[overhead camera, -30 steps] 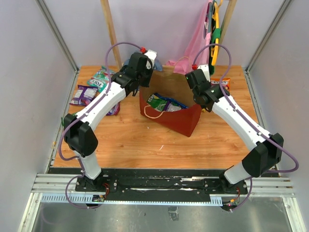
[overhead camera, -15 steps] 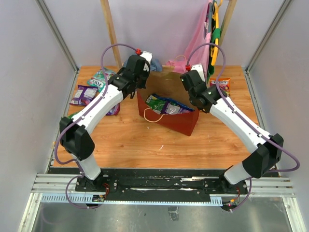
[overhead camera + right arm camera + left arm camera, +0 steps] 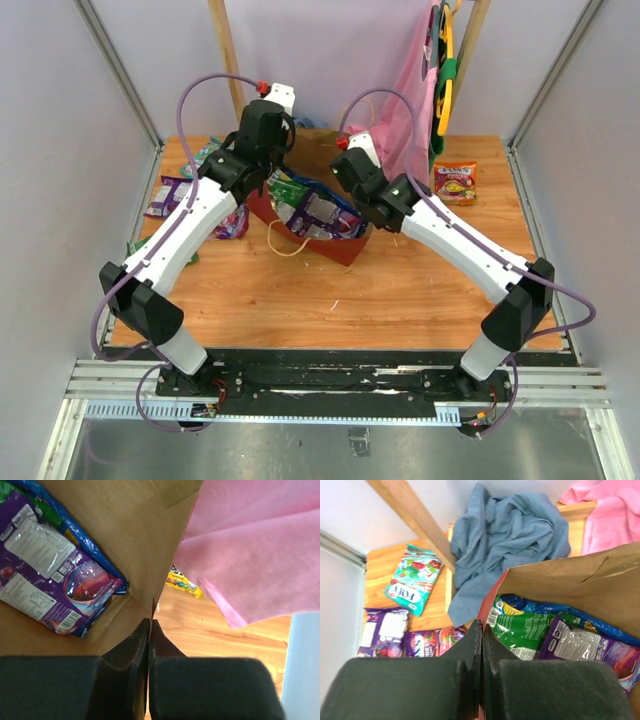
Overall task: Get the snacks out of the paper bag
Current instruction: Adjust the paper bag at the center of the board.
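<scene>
The paper bag (image 3: 345, 245), red outside and kraft brown inside (image 3: 580, 580), stands tilted at mid-table with snacks in its mouth: a green packet (image 3: 530, 630), a purple packet (image 3: 45, 575) and a large blue bag (image 3: 545, 605). My left gripper (image 3: 482, 630) is shut on the bag's red left wall edge, seen from above at the left gripper (image 3: 264, 192). My right gripper (image 3: 150, 626) is shut on the bag's right wall edge. Outside the bag lie a teal packet (image 3: 412, 580), purple packets (image 3: 170, 195), an orange packet (image 3: 455, 182) and a yellow packet (image 3: 185, 585).
A blue-grey cloth (image 3: 505, 535) is heaped behind the bag by a slanting wooden post (image 3: 415, 515). A pink garment (image 3: 250, 545) hangs at the back right, close to the bag's right wall. The bag's twine handle (image 3: 285, 240) loops out at the front.
Both grippers closed on the bag's side walls. Both arms then swung left and back, dragging the bag leftward and tipping it.
</scene>
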Motion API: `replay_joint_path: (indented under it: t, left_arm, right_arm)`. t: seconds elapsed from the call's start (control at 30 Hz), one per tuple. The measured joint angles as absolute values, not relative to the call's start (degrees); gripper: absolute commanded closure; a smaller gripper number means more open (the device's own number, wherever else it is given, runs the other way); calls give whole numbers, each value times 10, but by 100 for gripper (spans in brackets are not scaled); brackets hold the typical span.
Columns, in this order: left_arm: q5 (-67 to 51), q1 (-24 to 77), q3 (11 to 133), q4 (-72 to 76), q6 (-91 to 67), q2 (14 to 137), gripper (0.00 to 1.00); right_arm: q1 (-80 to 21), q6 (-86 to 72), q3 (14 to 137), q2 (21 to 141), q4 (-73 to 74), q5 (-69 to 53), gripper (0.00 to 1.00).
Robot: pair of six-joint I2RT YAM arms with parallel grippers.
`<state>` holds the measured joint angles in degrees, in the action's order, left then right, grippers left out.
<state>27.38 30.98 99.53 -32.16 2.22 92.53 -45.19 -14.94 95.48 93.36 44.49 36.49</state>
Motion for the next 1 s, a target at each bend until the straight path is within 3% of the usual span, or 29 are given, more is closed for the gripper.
replay_joint_path:
  t: [0.43, 0.7, 1.0]
  left_arm:
    - [375, 314, 1038, -337, 85, 870, 99]
    - [456, 381, 1084, -314, 192, 888, 100]
    - [522, 429, 1014, -222, 327, 934, 100]
  right_arm:
    - [-494, -157, 941, 952, 332, 321, 99]
    - [-507, -193, 919, 976, 257, 272, 98]
    - [-498, -256, 736, 938, 140, 247, 89]
